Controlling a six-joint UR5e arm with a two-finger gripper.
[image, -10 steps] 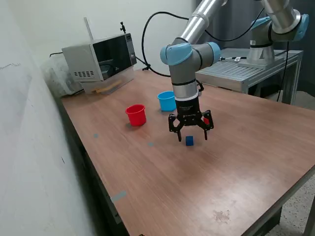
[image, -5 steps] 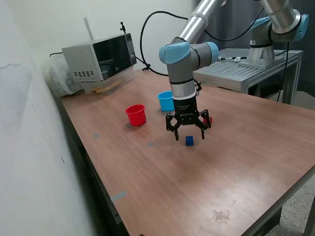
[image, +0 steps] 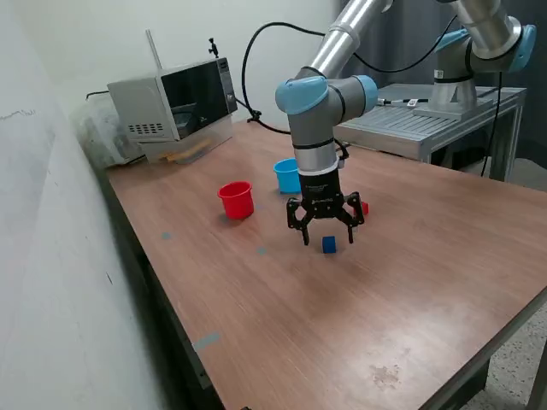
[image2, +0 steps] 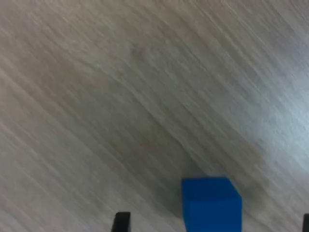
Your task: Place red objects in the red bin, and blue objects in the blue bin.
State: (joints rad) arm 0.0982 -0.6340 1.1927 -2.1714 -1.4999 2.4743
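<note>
Right now your gripper point(image: 328, 235) hangs spread wide just above the table point(image: 410, 282), with 1 blue cube point(image: 329, 245) lying untouched between and below its fingertips.

Even, bright room light outside; the wrist view is dimmer.

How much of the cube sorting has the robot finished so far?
Nothing looks sorted yet, though the cups' insides can't be seen. The open claw hangs empty over a blue cube lying on the table, so that cube seems next. A red cube sits behind the claw. Both must go into the blue cup and red cup.
</note>
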